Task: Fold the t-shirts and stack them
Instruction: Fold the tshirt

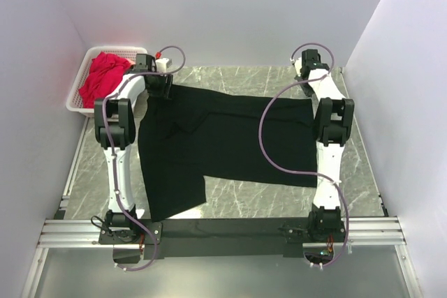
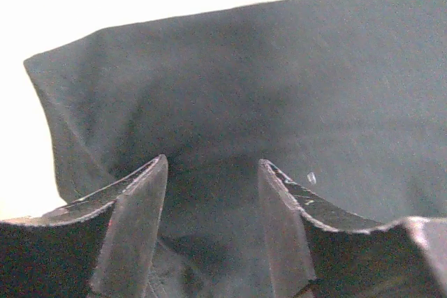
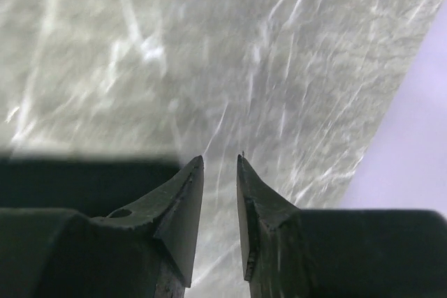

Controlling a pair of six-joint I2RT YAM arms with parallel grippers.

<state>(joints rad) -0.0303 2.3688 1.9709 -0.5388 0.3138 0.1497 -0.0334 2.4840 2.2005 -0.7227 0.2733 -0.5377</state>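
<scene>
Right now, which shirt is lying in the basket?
The red shirt: it is bunched in the white basket at the far left, while the black shirt lies spread on the table.

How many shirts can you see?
2: a black t-shirt spread on the table, and a red t-shirt bunched in the white basket. More may hide under it.

T-shirts: 1 black t-shirt [image 1: 223, 137] lying spread out, 1 crimson red bundle [image 1: 105, 76] sitting crumpled.
The black t-shirt, plain and large, is lying mostly flat across the middle of the marbled table [image 1: 279, 197], forming an L. Its wide part is reaching right and its narrower part is running toward the near edge at left. The crimson red bundle is sitting heaped in the white basket [image 1: 75, 102] at the far left corner, shirt count unclear.
</scene>
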